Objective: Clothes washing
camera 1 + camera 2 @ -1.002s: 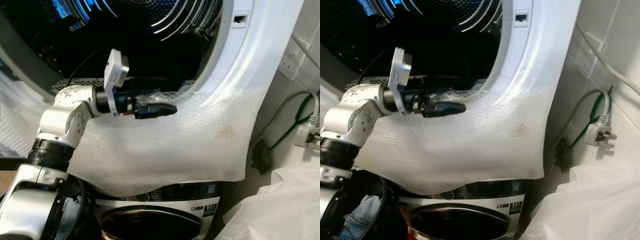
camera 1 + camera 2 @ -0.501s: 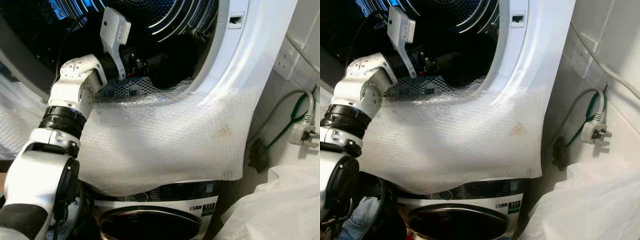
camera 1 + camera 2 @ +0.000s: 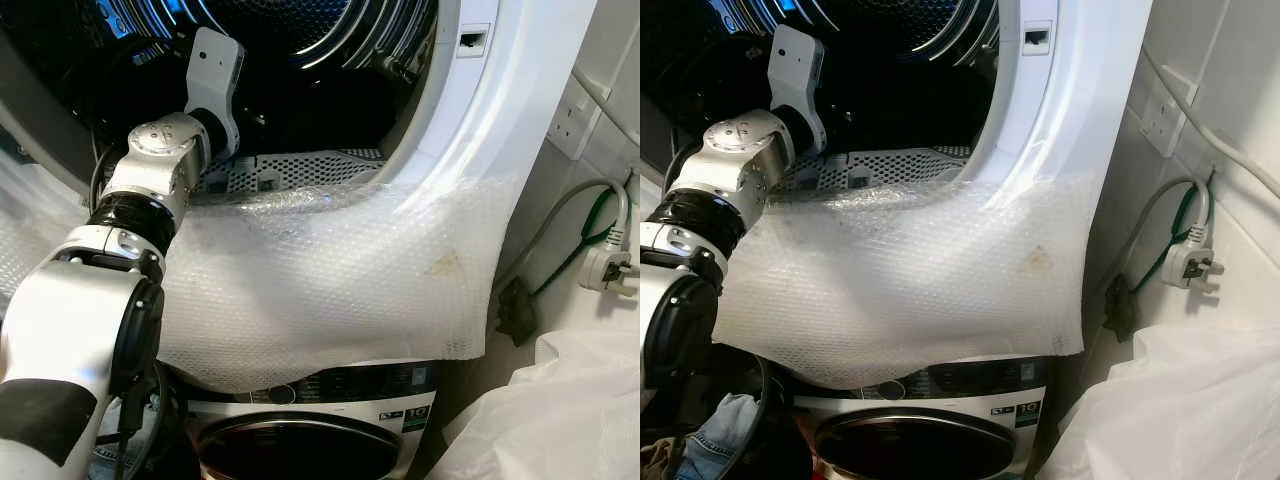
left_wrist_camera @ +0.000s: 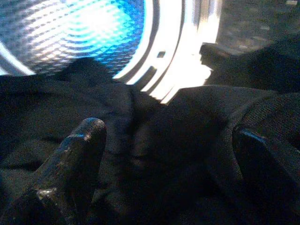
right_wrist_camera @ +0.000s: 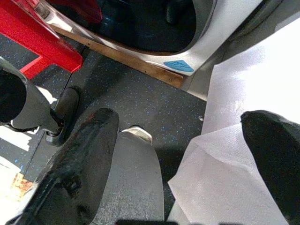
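Left gripper (image 4: 164,154), fingers spread, over dark cloth (image 4: 154,122) (soft, crumpled) inside drum (image 4: 70,28).

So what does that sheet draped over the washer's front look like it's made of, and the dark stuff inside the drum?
The sheet looks like clear plastic bubble wrap: translucent, with a regular dimpled texture and a slight sheen. The dark stuff between the left gripper fingers looks like black woven fabric, matte, with soft folds; the exact fibre can't be told.

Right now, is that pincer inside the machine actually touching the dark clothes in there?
Cannot tell. In the left wrist view the left pincer is open with dark clothes lying between and beyond its fingers, but the shadow hides any contact or gap.
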Available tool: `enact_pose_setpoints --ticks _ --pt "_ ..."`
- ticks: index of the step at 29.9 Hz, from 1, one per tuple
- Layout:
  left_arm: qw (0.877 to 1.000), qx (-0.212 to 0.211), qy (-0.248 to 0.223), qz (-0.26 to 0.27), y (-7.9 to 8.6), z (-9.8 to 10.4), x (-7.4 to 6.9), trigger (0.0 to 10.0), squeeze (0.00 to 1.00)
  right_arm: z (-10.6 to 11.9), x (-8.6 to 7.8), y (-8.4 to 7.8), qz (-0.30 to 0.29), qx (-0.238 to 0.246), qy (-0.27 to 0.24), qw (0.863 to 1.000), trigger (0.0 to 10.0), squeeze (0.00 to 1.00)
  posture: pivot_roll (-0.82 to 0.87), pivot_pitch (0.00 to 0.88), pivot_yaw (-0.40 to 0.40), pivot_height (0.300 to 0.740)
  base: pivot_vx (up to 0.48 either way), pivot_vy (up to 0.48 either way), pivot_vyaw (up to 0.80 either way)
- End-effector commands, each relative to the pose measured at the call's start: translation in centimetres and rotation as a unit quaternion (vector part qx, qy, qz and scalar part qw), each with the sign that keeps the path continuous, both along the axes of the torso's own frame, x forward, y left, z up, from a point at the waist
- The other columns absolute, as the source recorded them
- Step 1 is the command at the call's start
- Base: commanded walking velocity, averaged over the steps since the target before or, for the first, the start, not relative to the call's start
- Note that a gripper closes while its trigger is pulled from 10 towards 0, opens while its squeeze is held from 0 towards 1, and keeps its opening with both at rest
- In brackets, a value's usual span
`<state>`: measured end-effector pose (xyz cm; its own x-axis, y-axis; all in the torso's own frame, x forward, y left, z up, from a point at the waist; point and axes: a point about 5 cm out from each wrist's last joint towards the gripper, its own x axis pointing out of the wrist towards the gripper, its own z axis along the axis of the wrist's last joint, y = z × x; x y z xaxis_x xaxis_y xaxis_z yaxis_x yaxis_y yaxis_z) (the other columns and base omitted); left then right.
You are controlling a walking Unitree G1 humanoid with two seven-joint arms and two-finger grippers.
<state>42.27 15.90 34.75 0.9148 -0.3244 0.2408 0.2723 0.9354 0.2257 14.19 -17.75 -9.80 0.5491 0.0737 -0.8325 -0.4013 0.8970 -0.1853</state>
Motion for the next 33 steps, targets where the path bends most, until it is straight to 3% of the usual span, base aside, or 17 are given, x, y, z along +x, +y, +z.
enact_pose_setpoints --ticks 1,3,7,10,12,14,18,19,21,22,25,28,31,32,33 --pt "0.999 -0.002 -0.009 0.039 0.8 0.7 0.0 10.0 0.0 -0.5 -1.3 -0.1 0.008 -0.004 0.029 1.0 10.0 0.0 -0.16 0.0 0.069 0.74 0.0 0.0 0.0" --pt "0.997 -0.017 -0.007 0.08 1.4 0.6 0.1 10.0 0.0 -0.5 -1.2 -0.2 0.01 -0.005 0.027 1.0 10.0 0.0 -0.16 0.0 0.064 0.74 0.0 0.0 0.0" --pt "0.996 -0.025 -0.007 0.088 1.5 0.5 0.2 10.0 0.0 -0.5 -1.2 -0.3 0.009 -0.007 0.027 1.0 10.0 0.0 -0.16 0.0 0.062 0.74 0.0 0.0 0.0" --pt "0.999 -0.038 -0.014 0.021 0.0 1.0 0.0 10.0 0.0 -0.5 -1.3 -0.5 0.009 -0.008 0.028 1.0 10.0 0.0 -0.16 0.0 0.059 0.74 0.0 0.0 0.0" --pt "0.997 -0.024 -0.042 -0.058 -1.3 1.8 -0.4 10.0 0.0 -0.5 -1.5 -0.4 0.009 -0.009 0.029 0.999 10.0 0.0 -0.17 0.0 0.061 0.74 0.0 0.0 0.0" --pt "0.996 -0.017 -0.055 -0.075 -1.6 2.1 -0.6 10.0 0.0 -0.5 -1.5 -0.4 0.007 -0.008 0.029 1.0 10.0 0.0 -0.17 0.0 0.061 0.74 0.0 0.0 0.0" --pt "0.982 0.0 -0.156 -0.107 -1.9 5.2 -1.9 10.0 0.0 -0.5 -1.5 -0.4 0.002 -0.008 0.029 1.0 10.0 0.0 -0.16 0.0 0.067 0.74 0.0 0.0 0.0" --pt "0.982 0.0 -0.156 -0.107 -1.9 5.2 -1.9 10.0 0.0 -0.5 -1.5 -0.4 0.002 -0.008 0.029 1.0 10.0 0.0 -0.16 0.0 0.067 0.74 0.0 0.0 0.0" --pt "0.97 -0.003 -0.214 -0.12 -2.0 6.9 -2.8 10.0 0.0 -0.5 -1.3 -0.3 0.0 -0.005 0.026 1.0 10.0 0.0 -0.15 0.0 0.069 0.74 0.0 0.0 0.0" --pt "0.97 -0.003 -0.214 -0.12 -2.0 6.9 -2.8 10.0 0.0 -0.5 -1.3 -0.3 0.0 -0.005 0.026 1.0 10.0 0.0 -0.15 0.0 0.069 0.74 0.0 0.0 0.0" --pt "0.948 0.003 -0.287 -0.138 -2.3 8.3 -4.2 10.0 0.0 -0.4 -1.0 0.1 0.0 -0.002 0.023 1.0 10.0 0.0 -0.14 0.0 0.066 0.74 0.0 0.0 0.0" --pt "0.938 0.002 -0.309 -0.156 -2.4 8.6 -4.7 10.0 0.0 -0.4 -0.8 0.3 0.003 0.001 0.021 1.0 10.0 0.0 -0.13 0.0 0.063 0.74 0.0 0.0 0.0" --pt "0.899 -0.007 -0.335 -0.282 -2.5 8.5 -7.4 10.0 0.0 -0.1 0.2 1.2 0.01 0.009 0.013 1.0 10.0 0.0 -0.09 0.0 0.061 0.74 0.0 0.0 0.0" --pt "0.899 -0.007 -0.335 -0.282 -2.5 8.5 -7.4 10.0 0.0 -0.1 0.2 1.2 0.01 0.009 0.013 1.0 10.0 0.0 -0.09 0.0 0.061 0.74 0.0 0.0 0.0" --pt "0.889 -0.005 -0.33 -0.316 -2.1 8.2 -8.6 10.0 0.0 0.0 0.5 1.4 0.01 0.011 0.01 1.0 10.0 0.0 -0.06 0.0 0.055 0.74 0.0 0.0 0.0"
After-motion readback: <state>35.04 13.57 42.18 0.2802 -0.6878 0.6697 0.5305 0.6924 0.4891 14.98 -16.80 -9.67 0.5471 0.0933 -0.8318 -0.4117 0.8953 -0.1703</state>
